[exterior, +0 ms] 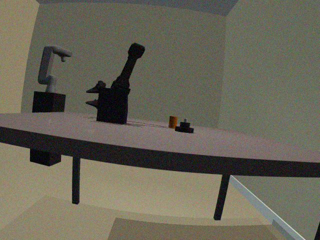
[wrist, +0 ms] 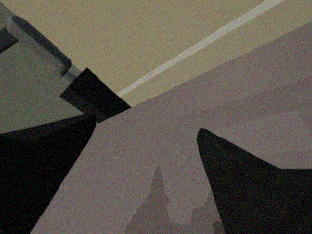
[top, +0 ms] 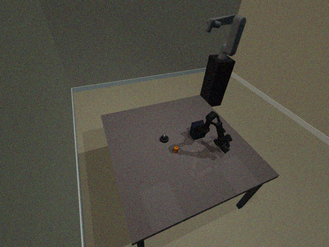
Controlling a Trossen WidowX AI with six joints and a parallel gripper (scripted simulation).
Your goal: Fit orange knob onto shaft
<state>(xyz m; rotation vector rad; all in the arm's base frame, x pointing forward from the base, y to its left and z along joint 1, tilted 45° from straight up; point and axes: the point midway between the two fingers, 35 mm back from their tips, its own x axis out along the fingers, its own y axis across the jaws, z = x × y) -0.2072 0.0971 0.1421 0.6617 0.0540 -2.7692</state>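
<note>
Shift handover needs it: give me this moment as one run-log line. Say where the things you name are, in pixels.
end effector (top: 221,149) (exterior: 90,97) (wrist: 148,126): open, away from knob | orange knob (top: 176,150) (exterior: 172,122): upright on table (top: 164,191) (exterior: 160,142) | pedestal (top: 164,139) (exterior: 184,129): shaft bare | knob fitting: not done

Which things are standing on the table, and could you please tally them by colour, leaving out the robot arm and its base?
Orange: 1, the knob
Black with a silver shaft: 1, the round pedestal
Total: 2
</note>
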